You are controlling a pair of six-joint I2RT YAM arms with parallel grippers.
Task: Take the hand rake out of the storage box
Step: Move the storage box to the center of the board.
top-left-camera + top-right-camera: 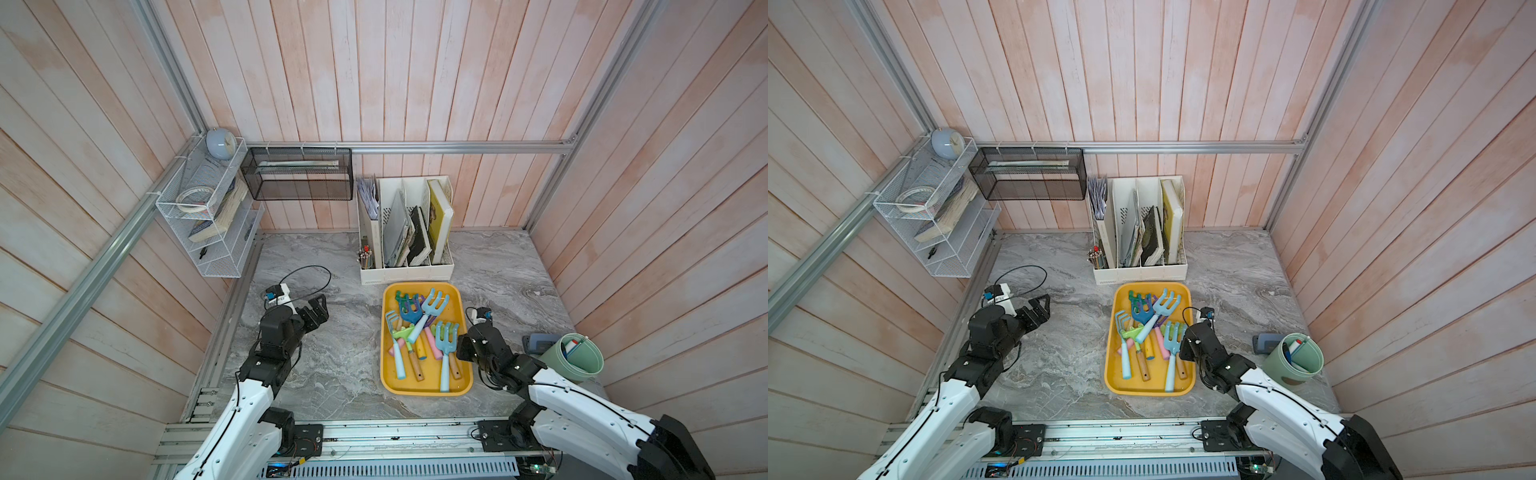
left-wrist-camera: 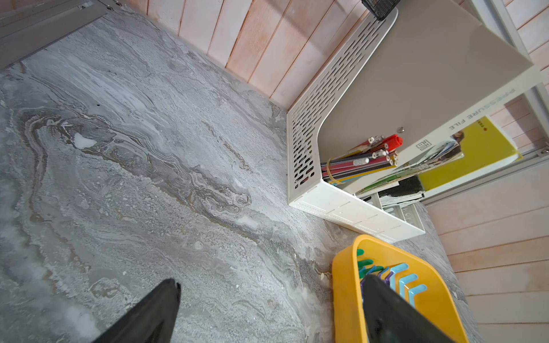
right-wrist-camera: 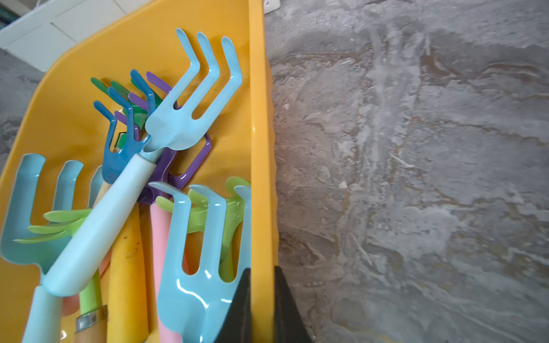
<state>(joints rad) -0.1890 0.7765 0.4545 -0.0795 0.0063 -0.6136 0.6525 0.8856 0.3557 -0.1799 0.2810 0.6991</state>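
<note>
Right wrist: right gripper point(image 3: 262, 268) clamps box point(image 3: 258, 118) rim — slide it (no tilt); left gripper point(image 1: 316, 311), agape at nine o'clock, should lift top rake point(image 1: 419, 330).

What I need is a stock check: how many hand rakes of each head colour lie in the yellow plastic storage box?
Light blue pronged rake heads: 3
Dark blue pronged rake head: 1
Dark green pronged rake head: 1
Purple pronged rake heads: 2
Lime green pronged rake heads: 2, partly buried
Total: 9
</note>
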